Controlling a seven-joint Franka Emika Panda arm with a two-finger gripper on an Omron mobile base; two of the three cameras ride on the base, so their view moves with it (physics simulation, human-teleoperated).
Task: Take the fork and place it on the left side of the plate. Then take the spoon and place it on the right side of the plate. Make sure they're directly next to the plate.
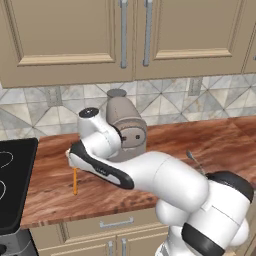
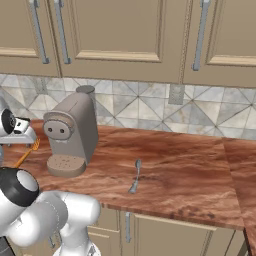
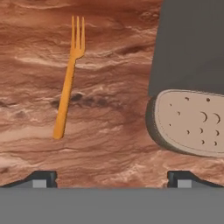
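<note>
Base views flank arm, sharing counter (image 1: 55, 195) and coffee machine (image 2: 72, 135); hand view looks down, close over fork (image 3: 68, 83).

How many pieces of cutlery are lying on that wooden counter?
2. An orange fork lies left of the coffee machine, under the robot's hand. A grey spoon lies to the machine's right, near the counter's front edge. The arm may hide more.

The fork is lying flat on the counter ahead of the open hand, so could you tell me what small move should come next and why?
Probably shift the hand over the fork, then descend. The fork lies off to one side of its open fingertips, untouched.
</note>
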